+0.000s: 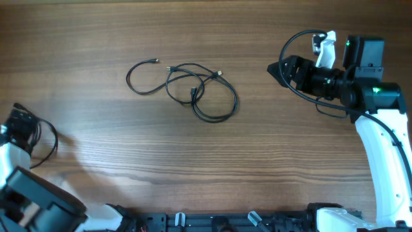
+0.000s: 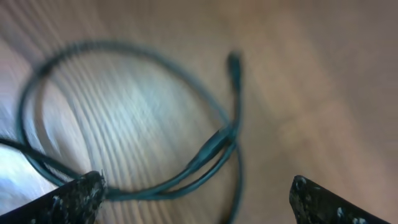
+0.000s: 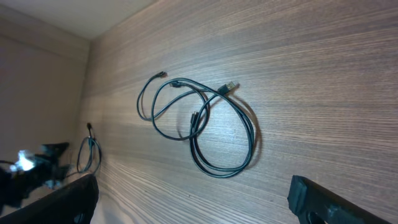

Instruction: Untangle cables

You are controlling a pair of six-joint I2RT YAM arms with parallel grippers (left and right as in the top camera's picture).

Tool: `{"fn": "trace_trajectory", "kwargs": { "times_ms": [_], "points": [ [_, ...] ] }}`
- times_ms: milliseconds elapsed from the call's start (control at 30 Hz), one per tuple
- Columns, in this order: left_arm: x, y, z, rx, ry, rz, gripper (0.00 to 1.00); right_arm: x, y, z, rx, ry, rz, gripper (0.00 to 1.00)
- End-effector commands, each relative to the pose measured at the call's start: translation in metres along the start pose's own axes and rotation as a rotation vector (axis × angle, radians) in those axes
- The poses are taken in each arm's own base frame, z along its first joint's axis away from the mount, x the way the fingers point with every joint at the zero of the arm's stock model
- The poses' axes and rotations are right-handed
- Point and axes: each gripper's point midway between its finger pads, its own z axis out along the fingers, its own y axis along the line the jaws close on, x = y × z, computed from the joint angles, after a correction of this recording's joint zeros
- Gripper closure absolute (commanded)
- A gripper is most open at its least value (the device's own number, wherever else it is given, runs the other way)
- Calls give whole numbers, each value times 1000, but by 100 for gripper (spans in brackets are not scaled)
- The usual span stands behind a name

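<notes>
A tangle of thin black cables (image 1: 193,90) lies on the wooden table left of centre, with several overlapping loops and small plug ends. It also shows in the right wrist view (image 3: 205,124). A separate black cable loop (image 1: 49,143) lies at the far left, by my left gripper (image 1: 20,122). In the blurred left wrist view this loop (image 2: 186,174) runs across the table under my open left gripper (image 2: 198,193), passing by the left fingertip; its plug end (image 2: 234,63) points away. My right gripper (image 1: 275,69) is open and empty, well to the right of the tangle.
The wooden table (image 1: 257,154) fills the view. The right arm's white camera and thick black cable (image 1: 302,38) sit at the upper right. The left arm (image 3: 31,167) shows far off in the right wrist view, beside the single loop (image 3: 90,154).
</notes>
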Motion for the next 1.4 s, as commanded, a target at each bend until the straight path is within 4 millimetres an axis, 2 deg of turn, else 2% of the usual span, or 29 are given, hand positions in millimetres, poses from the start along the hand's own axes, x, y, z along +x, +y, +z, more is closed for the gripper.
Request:
{"fn": "trace_trajectory", "kwargs": {
  "times_ms": [0, 33, 133, 200, 300, 400, 533, 633, 700, 767, 800, 833, 933, 1067, 1300, 1367],
  "points": [
    [-46, -28, -45, 98, -142, 53, 2, -6, 2, -1, 4, -15, -10, 0],
    [-48, -37, -52, 143, -149, 67, 2, -6, 2, -1, 3, -17, -11, 0],
    [-44, -82, -78, 350, -145, 128, 2, -9, 4, -1, -2, -29, -20, 0],
    [-39, -108, -90, 426, -145, 168, 2, -13, 5, -1, -7, -43, -23, 0],
    [-19, -158, -109, 528, -144, 302, 1, -14, 5, -2, -8, -48, -24, 1],
    [16, -207, -123, 623, -107, 426, 0, -15, 5, -2, -8, -49, -23, 1],
    [83, -261, -144, 716, -35, 648, 0, -15, 6, -2, -8, -51, -34, 1],
    [127, -286, -154, 730, 5, 764, 0, -15, 6, -2, -8, -52, -38, 1],
    [168, -303, -160, 770, 65, 830, 0, -15, 6, -2, -8, -52, -37, 1],
    [198, -313, -163, 800, 120, 875, 0, -15, 6, -2, -8, -52, -38, 1],
    [230, -320, -160, 812, 186, 901, 0, -15, 6, -2, -8, -52, -38, 1],
    [243, -322, -156, 800, 214, 900, 0, -15, 6, -2, -9, -51, -38, 1],
    [268, -323, -138, 729, 258, 868, 0, -15, 6, -2, -9, -50, -37, 0],
    [305, -327, -124, 735, 316, 904, 0, -14, 5, -1, -7, -47, -34, 1],
    [338, -320, -113, 713, 382, 950, 0, -14, 5, -1, -7, -45, -32, 1],
    [342, -318, -109, 706, 391, 953, 5, -14, 5, -1, -7, -45, -32, 1]
  ]
}}
